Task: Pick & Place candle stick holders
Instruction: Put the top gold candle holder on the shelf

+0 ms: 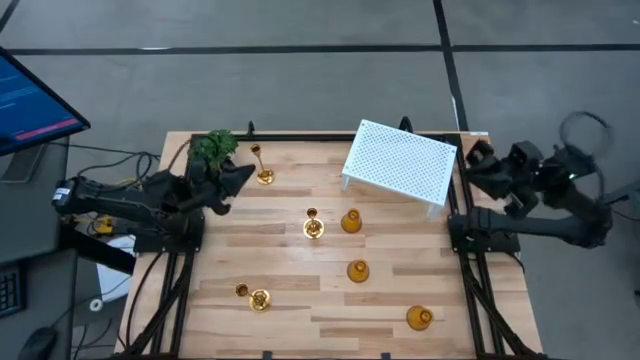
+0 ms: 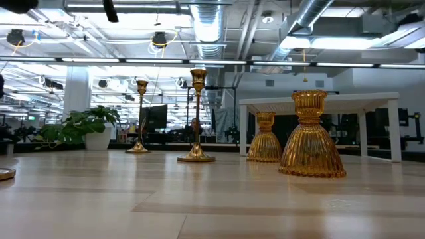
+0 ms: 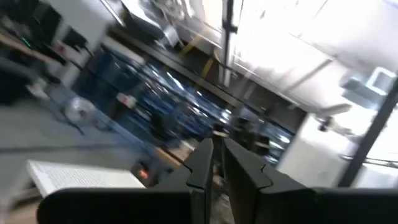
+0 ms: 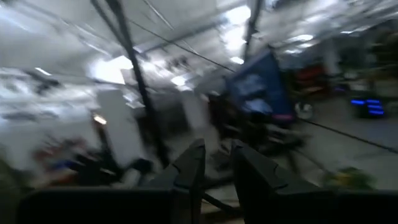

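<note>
Three tall brass candle stick holders stand on the wooden table: one at the far left [image 1: 263, 172], one in the middle [image 1: 313, 226] and one at the near left [image 1: 256, 297]. Three squat amber holders sit in the middle [image 1: 351, 221], nearer [image 1: 358, 270] and at the near right [image 1: 420, 318]. The low view shows two tall ones [image 2: 196, 116] [image 2: 141, 116] and two squat ones [image 2: 311, 136] [image 2: 265, 138] upright on their bases. My left gripper [image 1: 243, 174] [image 3: 217, 158] is shut and empty, above the table's far left beside the plant. My right gripper [image 1: 472, 160] [image 4: 215, 163] is shut and empty at the table's far right edge.
A white perforated stand [image 1: 400, 162] stands on its legs at the far right of the table; it also shows in the low view [image 2: 319, 103]. A green leafy plant [image 1: 213, 147] is at the far left corner. A monitor [image 1: 30, 100] stands beyond the table's left side.
</note>
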Robot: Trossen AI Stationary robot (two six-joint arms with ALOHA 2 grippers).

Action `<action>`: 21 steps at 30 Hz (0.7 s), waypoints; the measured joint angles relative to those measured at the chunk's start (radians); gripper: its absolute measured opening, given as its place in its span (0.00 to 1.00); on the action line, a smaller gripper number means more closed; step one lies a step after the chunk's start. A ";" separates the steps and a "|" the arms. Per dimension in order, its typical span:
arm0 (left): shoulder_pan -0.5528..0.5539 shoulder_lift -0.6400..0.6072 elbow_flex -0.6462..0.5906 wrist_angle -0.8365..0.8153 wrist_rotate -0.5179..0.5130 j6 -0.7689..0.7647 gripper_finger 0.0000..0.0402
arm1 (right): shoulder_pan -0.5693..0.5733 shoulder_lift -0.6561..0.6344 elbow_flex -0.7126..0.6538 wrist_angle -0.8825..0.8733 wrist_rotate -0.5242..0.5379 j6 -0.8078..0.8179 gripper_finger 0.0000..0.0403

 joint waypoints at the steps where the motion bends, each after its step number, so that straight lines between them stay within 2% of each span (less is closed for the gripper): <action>1: 0.000 0.010 0.020 -0.008 -0.021 0.030 0.08 | 0.000 0.028 0.054 -0.073 0.035 -0.046 0.18; 4: 0.000 0.038 0.091 -0.133 -0.128 0.098 0.05 | 0.000 0.100 0.206 -0.242 0.105 -0.181 0.18; 9: 0.000 0.098 0.221 -0.459 -0.480 0.132 0.01 | 0.000 0.170 0.382 -0.385 0.230 -0.351 0.18; 14: 0.000 0.150 0.268 -0.512 -0.678 0.318 0.08 | 0.000 0.176 0.454 -0.404 0.280 -0.436 0.18; 18: 0.001 0.150 0.271 -0.513 -0.725 0.462 0.19 | 0.000 0.160 0.461 -0.450 0.325 -0.440 0.18; 21: 0.000 0.140 0.271 -0.519 -0.724 0.483 0.30 | 0.000 0.149 0.456 -0.493 0.375 -0.439 0.18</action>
